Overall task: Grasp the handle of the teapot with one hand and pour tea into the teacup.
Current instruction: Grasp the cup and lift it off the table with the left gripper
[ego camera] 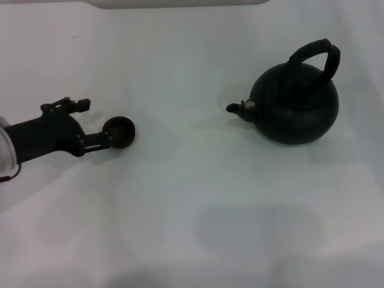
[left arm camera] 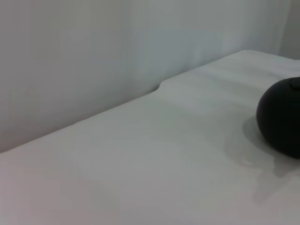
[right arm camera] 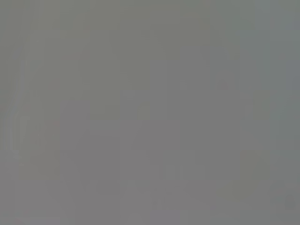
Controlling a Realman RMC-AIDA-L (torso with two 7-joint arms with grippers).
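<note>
Head view: teapot (ego camera: pixel 295 109) upright on the robot's right side of the table (ego camera: pixel 192 210), handle (ego camera: pixel 316 55) arching over its top, spout aimed left toward the teacup (ego camera: pixel 119 132).
Left gripper (ego camera: pixel 105 140) at the cup, open and not yet holding it, well apart from the pot; right gripper out of sight, yet nearer the handle.

White table against a pale wall

The white table (ego camera: pixel 192 198) fills the head view, lit softly and evenly; the left wrist view shows its far edge meeting a plain pale wall (left arm camera: pixel 84 51).
</note>
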